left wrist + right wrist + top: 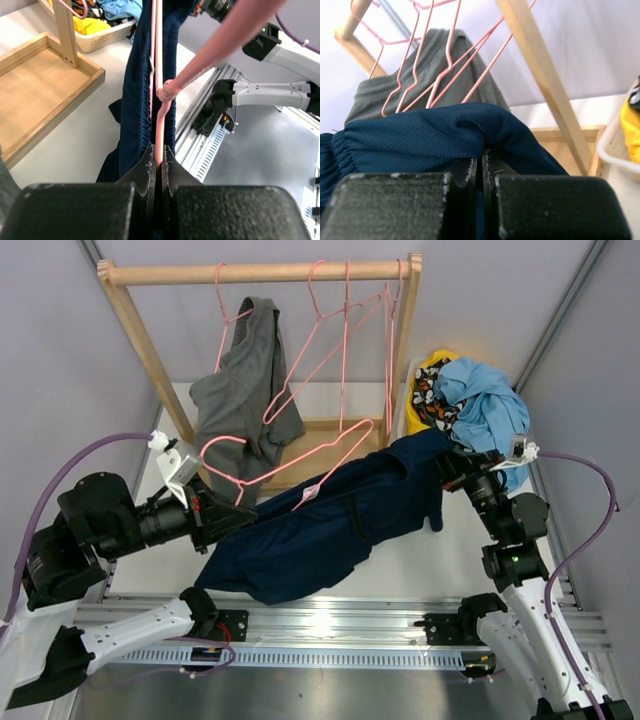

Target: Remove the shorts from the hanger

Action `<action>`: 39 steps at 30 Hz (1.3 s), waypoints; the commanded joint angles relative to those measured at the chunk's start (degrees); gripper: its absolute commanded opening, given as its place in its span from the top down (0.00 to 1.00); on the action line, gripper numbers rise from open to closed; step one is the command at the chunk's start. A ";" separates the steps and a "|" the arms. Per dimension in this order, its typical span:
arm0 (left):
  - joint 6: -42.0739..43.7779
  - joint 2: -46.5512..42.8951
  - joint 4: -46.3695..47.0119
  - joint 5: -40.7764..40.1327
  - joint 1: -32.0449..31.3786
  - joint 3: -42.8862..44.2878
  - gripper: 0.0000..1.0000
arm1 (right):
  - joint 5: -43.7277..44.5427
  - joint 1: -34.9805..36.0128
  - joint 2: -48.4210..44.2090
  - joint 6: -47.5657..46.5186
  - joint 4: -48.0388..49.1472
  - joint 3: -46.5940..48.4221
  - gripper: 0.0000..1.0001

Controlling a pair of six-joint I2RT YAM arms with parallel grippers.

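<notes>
Table [440, 570] | left pincer [159, 152] clamps hanger [168, 91] | right pincer [480, 162] clamps shorts [330, 520], tips half-buried

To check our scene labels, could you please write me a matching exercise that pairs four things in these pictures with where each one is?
Things:
1. navy shorts
2. grey garment
3. light blue cloth
4. hanger carrying the shorts

Places:
A. heaped on the basket at the right
B. pinched in the left gripper
C. hanging below the wooden rail
D. clamped at one end by the right gripper

Pairs: 1-D, 2-C, 3-A, 4-B
</notes>
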 commanded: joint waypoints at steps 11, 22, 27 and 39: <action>-2.88 -0.52 33.86 -23.16 -0.34 -16.06 1.00 | 17.96 36.78 -1.67 -11.45 4.22 -8.78 1.00; -3.76 4.93 33.86 -28.09 -0.34 -8.65 1.00 | 41.60 58.96 -1.12 -21.19 -6.20 -1.76 1.00; 0.01 -5.51 37.09 -33.28 -0.34 -10.70 1.00 | 40.76 56.33 -7.99 -28.59 -8.70 1.85 1.00; 3.28 -10.04 95.57 -31.45 -0.34 -43.95 1.00 | 29.04 74.85 12.90 -27.53 0.09 4.31 1.00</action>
